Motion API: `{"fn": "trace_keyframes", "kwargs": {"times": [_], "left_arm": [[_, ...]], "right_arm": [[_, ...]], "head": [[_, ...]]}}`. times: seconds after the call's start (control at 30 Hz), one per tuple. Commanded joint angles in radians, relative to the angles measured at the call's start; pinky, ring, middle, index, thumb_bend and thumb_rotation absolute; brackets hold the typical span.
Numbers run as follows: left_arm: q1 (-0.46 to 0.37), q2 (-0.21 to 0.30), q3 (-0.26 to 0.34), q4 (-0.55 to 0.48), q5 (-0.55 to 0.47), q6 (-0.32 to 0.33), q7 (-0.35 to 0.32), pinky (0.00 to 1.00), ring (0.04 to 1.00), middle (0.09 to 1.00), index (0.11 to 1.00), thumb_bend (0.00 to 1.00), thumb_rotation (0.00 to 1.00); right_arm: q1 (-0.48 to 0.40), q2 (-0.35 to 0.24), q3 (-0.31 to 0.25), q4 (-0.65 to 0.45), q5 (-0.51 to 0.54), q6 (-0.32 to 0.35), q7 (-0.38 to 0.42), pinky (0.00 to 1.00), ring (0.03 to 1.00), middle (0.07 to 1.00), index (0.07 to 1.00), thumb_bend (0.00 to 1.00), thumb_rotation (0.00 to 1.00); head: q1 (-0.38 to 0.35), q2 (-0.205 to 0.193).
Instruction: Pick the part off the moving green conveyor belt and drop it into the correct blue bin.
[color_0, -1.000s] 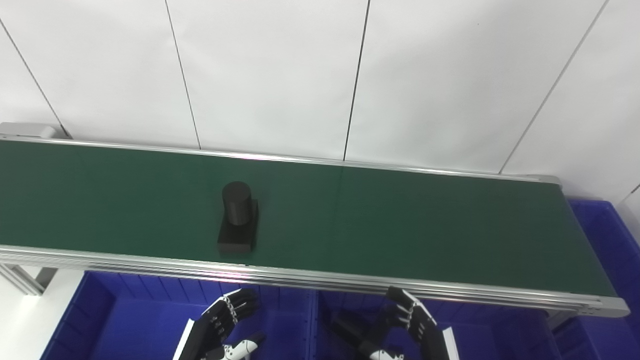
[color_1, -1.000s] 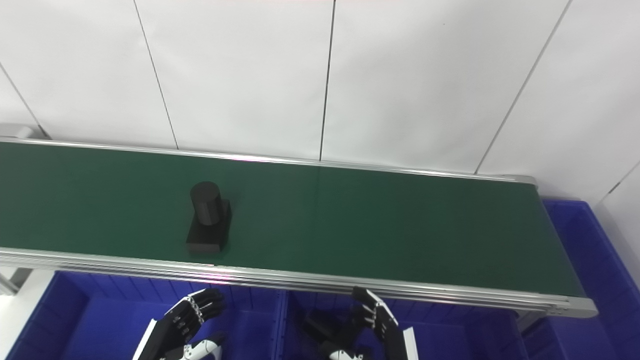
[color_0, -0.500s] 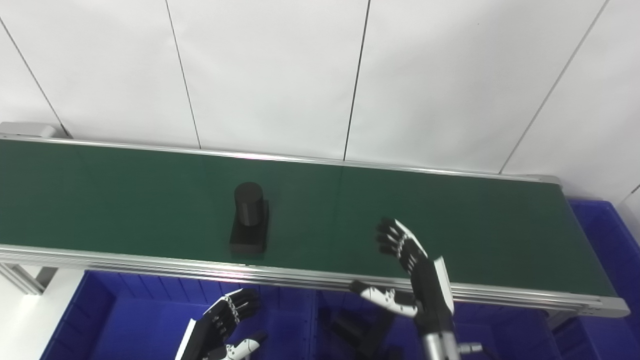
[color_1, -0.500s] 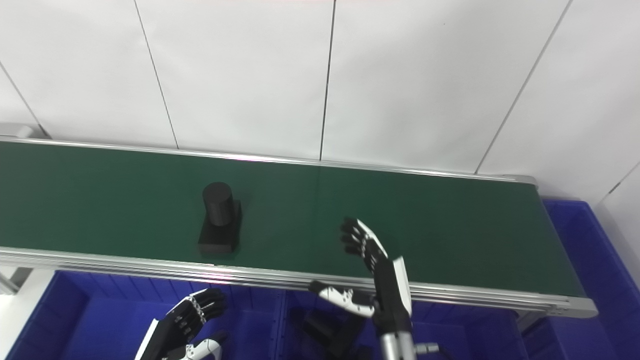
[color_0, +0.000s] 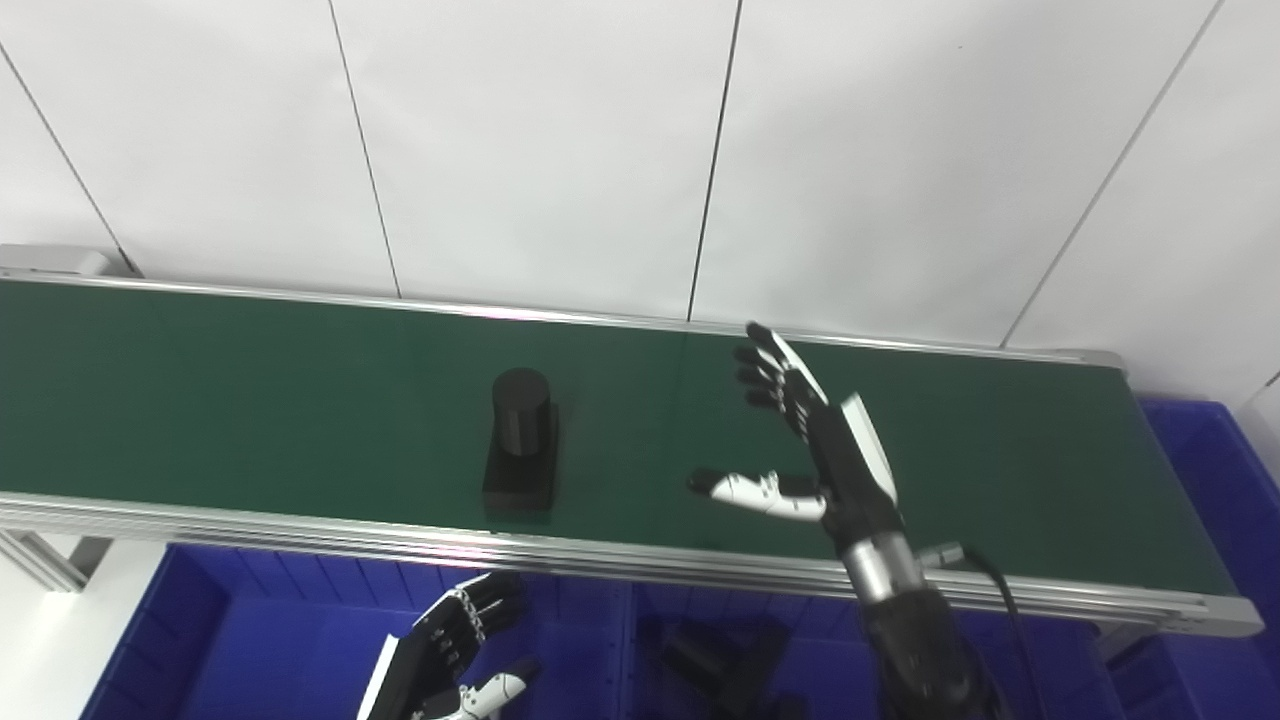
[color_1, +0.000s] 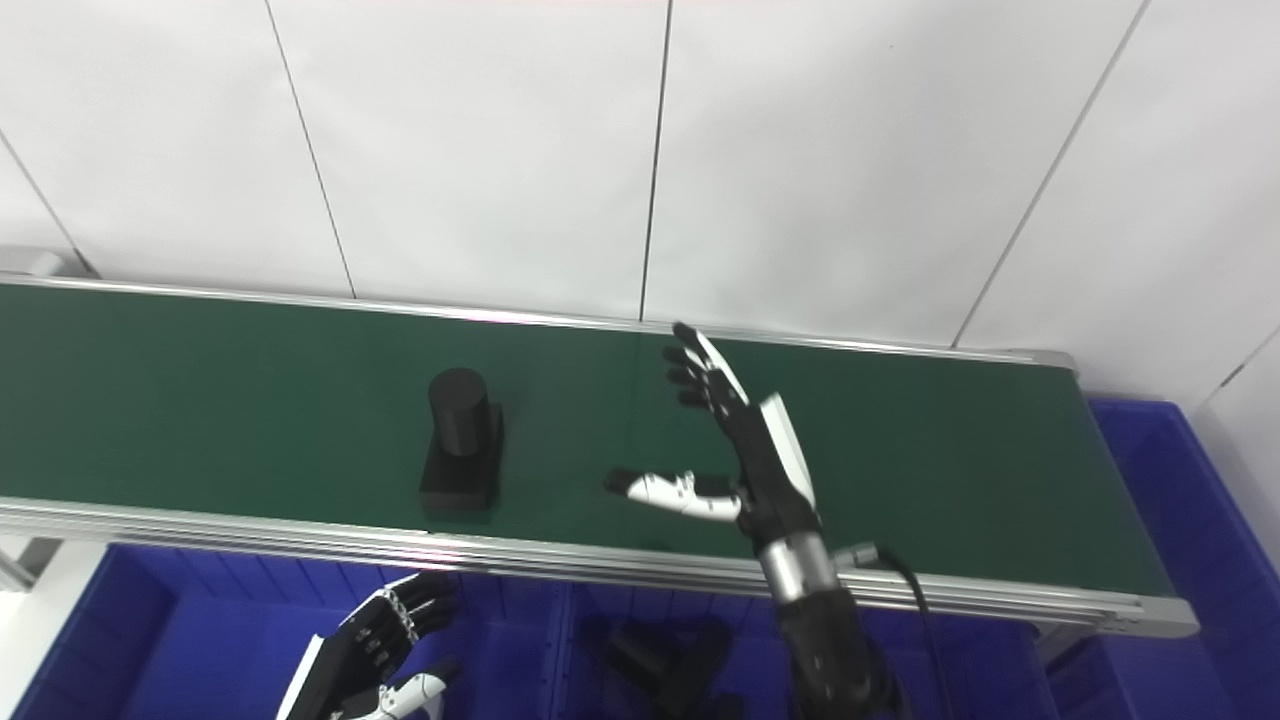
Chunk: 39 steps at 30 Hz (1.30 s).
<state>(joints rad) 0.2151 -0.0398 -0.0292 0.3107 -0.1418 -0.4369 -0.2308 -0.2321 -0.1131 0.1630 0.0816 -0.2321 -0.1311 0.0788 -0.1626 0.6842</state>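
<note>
Bare green conveyor belt (color_0: 250, 400) is being left open on both sides of the black part (color_0: 521, 440), bounded by metal rails. The right robot hand (color_0: 810, 440) is being held spread wide above the belt, gripping nothing, well right of the part. The left robot hand (color_0: 445, 645) is being held open, empty, over a blue bin (color_0: 200, 640).

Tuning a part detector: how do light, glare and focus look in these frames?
Left eye view: soft, even light; a pinkish glare streak on the conveyor's near rail; the black part reads sharp but casts little shadow. Right eye view: the right hand is crisp; dark parts in the blue bin are murky.
</note>
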Motion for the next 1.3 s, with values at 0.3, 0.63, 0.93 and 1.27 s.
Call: {"fn": "trace_keyframes", "kwargs": {"times": [0.3,0.63,0.93,1.27], "left_arm": [[-0.018,-0.013,0.022,-0.020,0.010,-0.032,0.011,0.80,0.744,0.756,0.725,0.56,0.00],[-0.012,-0.012,0.018,-0.026,0.014,-0.032,0.019,0.80,0.740,0.753,0.727,0.55,0.00],[-0.006,-0.016,0.018,-0.030,0.012,-0.032,0.021,0.80,0.734,0.750,0.722,0.56,0.00],[0.001,-0.019,0.024,-0.034,0.011,-0.032,0.020,0.80,0.739,0.754,0.727,0.55,0.00]], "right_arm": [[-0.216,0.010,0.058,0.193,-0.015,0.009,0.074,0.84,0.916,0.952,1.000,0.94,0.36],[-0.304,0.043,0.134,0.320,-0.097,0.020,0.068,0.79,0.958,1.000,1.000,0.96,0.37],[-0.356,0.095,0.151,0.455,-0.125,-0.014,0.036,0.77,0.927,1.000,1.000,0.96,0.32],[-0.380,0.118,0.122,0.586,-0.106,-0.083,-0.034,0.77,0.899,0.958,0.995,0.92,0.28]], "head": [[0.026,-0.012],[0.034,-0.009],[0.055,-0.006],[0.068,-0.007]]}}
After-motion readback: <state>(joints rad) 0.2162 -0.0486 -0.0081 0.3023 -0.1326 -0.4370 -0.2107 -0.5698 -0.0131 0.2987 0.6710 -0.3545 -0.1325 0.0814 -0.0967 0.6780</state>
